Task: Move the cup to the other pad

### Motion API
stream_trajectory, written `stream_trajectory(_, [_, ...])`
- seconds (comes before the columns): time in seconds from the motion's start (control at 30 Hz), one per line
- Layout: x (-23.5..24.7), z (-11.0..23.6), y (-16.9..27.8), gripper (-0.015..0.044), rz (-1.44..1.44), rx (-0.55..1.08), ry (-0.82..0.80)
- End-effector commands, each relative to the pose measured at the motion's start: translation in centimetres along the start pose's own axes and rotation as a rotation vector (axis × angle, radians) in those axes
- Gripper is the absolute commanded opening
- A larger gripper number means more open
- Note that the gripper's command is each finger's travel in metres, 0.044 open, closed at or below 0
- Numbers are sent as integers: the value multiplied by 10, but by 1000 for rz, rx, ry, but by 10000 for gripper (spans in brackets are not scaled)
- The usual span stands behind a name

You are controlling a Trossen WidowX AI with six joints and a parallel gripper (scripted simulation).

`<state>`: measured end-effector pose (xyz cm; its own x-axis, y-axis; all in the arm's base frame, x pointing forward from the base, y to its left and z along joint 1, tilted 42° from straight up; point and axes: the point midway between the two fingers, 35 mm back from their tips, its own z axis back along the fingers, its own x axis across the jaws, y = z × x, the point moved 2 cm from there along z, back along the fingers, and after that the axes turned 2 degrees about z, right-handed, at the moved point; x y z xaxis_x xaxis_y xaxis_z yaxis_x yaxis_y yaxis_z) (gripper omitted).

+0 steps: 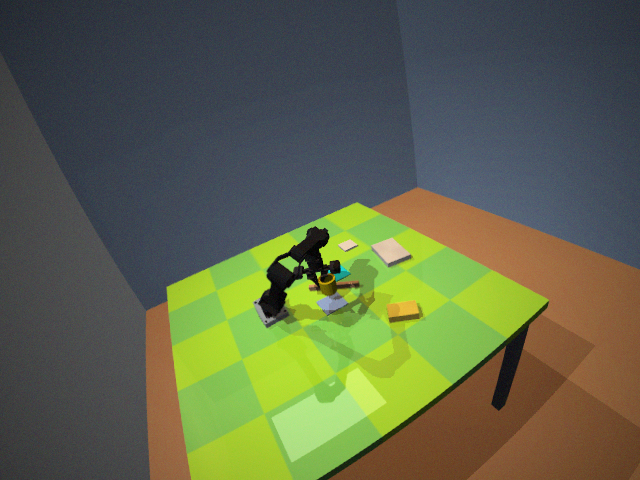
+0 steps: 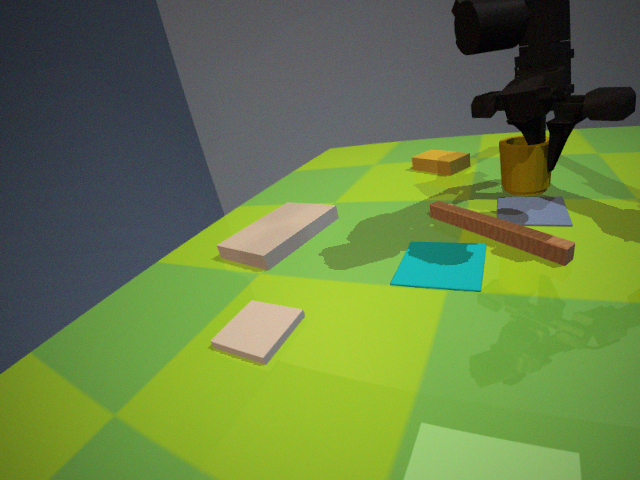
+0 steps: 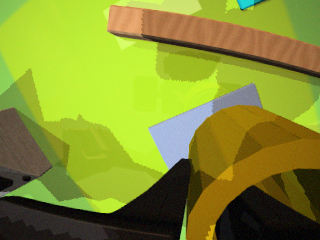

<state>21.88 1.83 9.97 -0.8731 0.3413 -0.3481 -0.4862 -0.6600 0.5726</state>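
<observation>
My gripper [image 1: 324,279] [image 2: 543,138] [image 3: 198,168] is shut on the wall of the yellow cup [image 1: 326,285] [image 2: 523,167] [image 3: 250,160], one finger inside and one outside. The cup hangs upright a little above the grey-blue pad [image 1: 331,304] [image 2: 535,211] [image 3: 194,127]. The teal pad [image 1: 343,273] [image 2: 440,267] lies flat beyond a wooden bar [image 1: 351,283] [image 2: 500,231] [image 3: 214,35] that lies between the two pads. The marbles inside the cup are hidden.
An orange block [image 1: 403,310] [image 2: 440,161] lies near the cup. A large beige slab [image 1: 391,251] [image 2: 279,233] and a small beige slab [image 1: 347,244] [image 2: 256,330] lie past the teal pad. The arm's base [image 1: 269,313] stands beside the grey-blue pad.
</observation>
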Motion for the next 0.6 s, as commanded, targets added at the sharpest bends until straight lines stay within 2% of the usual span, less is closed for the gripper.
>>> stream_trajectory(0.0, [-2, 3, -9, 0, -9, -13, 3])
stream_trajectory(0.57, [-7, 3, -38, 0, -11, -16, 3])
